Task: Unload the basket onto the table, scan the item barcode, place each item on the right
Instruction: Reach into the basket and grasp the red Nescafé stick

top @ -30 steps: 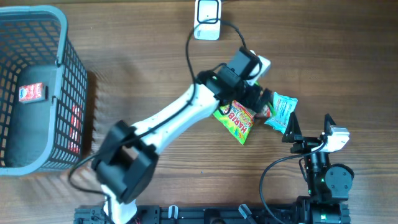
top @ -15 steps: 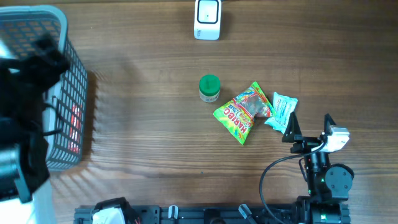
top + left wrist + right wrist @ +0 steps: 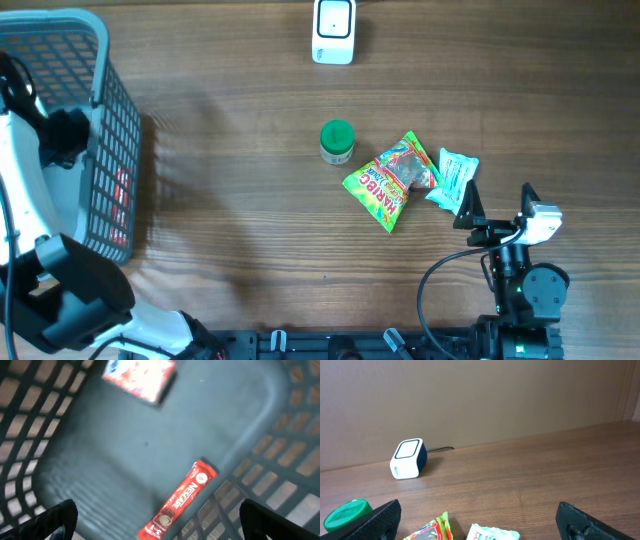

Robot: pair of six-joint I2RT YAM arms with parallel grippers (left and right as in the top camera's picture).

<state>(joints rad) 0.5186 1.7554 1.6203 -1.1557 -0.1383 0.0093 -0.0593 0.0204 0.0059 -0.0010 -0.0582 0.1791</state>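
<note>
The white barcode scanner (image 3: 333, 30) stands at the table's far edge, also seen in the right wrist view as the scanner (image 3: 408, 458). My left gripper (image 3: 66, 138) hangs open over the grey basket (image 3: 110, 110). Below the left gripper (image 3: 162, 521), a red Nescafe stick (image 3: 180, 502) lies on the basket floor against the wall. A blurred red-and-white packet (image 3: 140, 377) lies farther in. My right gripper (image 3: 497, 205) rests open at the front right, holding nothing. The right gripper (image 3: 480, 522) faces the scanner.
A green-lidded jar (image 3: 337, 141) stands mid-table. Beside it lie a Haribo bag (image 3: 390, 180) and a teal-and-white packet (image 3: 455, 178), close in front of the right gripper. The basket's mesh walls (image 3: 280, 460) surround the left gripper.
My left arm has swung from the middle of the table to the left and now reaches into the basket. The green-lidded jar is uncovered on the table. The right arm has not moved.
</note>
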